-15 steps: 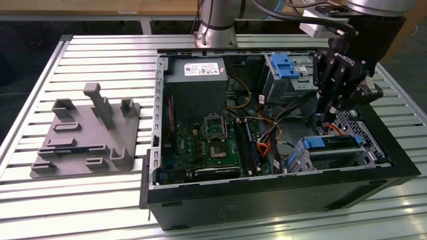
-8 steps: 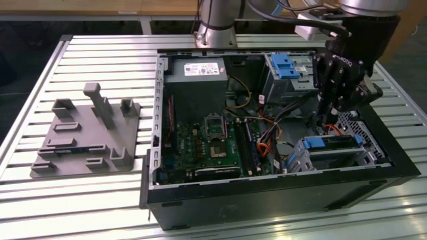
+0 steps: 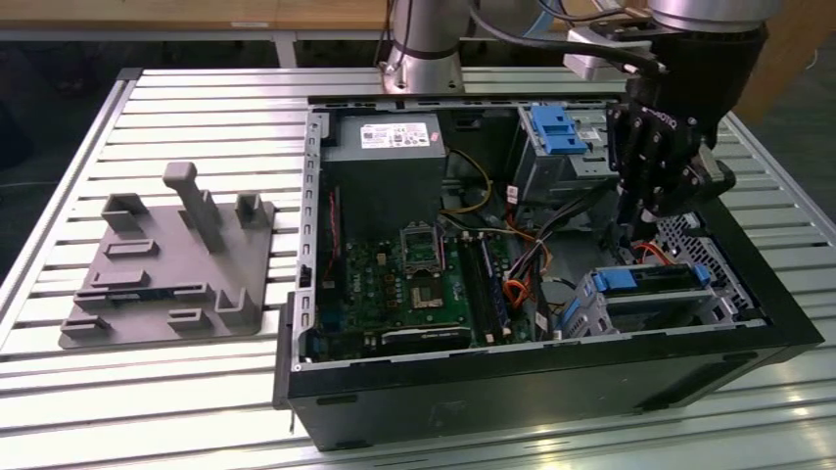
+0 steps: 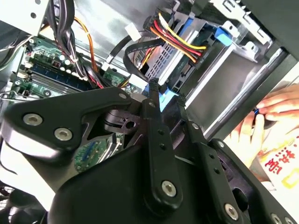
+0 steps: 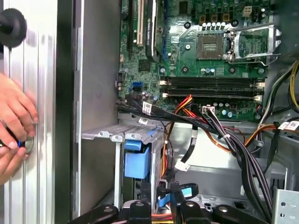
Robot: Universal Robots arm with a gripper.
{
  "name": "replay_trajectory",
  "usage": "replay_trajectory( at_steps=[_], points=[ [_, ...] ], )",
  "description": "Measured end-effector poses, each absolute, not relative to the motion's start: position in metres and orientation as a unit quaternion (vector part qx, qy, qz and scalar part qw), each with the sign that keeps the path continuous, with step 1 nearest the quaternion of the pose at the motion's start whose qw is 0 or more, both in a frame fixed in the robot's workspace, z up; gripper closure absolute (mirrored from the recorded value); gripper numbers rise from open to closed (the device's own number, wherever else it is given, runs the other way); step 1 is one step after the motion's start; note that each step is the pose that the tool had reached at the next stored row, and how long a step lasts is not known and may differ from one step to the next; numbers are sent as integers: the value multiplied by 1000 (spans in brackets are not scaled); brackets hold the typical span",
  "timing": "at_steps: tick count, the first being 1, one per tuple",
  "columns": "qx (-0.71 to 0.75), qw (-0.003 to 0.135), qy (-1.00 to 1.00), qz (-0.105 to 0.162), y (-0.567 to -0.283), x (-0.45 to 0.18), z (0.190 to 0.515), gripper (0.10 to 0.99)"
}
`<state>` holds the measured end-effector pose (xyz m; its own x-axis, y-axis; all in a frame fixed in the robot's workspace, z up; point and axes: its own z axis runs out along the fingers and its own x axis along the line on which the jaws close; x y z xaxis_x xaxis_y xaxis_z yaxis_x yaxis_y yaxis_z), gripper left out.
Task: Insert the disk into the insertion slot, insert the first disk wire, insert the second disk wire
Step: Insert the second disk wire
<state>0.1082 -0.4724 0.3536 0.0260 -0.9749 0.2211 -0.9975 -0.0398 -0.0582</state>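
Note:
The disk (image 3: pixel 649 282), framed in its blue caddy (image 5: pixel 137 160), lies inside the insertion slot (image 3: pixel 590 311), a silver cage at the case's near corner on the exterior view's right. My black gripper (image 3: pixel 636 235) reaches down into the case just behind the disk's end. In both wrist views its fingertips (image 4: pixel 150 101) are part open around a small blue wire plug (image 4: pixel 162 97), close to the disk's end. A bundle of red, yellow and black wires (image 4: pixel 180 39) runs to that same end. Whether either plug is seated I cannot tell.
A person's hands (image 5: pixel 14 122) rest on the table outside the case wall. Inside the case are the motherboard (image 3: pixel 407 284), a power supply (image 3: pixel 387 137), loose cables (image 5: pixel 224 140) and a taller grey cage with a blue latch (image 3: pixel 555 127). A grey fixture plate (image 3: pixel 170 259) lies on the exterior view's left.

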Motion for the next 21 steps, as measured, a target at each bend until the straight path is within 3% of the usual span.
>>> replay_trajectory(
  at_steps=[21],
  points=[
    [702,65,-701,106,-470,108,349,784]
  ],
)
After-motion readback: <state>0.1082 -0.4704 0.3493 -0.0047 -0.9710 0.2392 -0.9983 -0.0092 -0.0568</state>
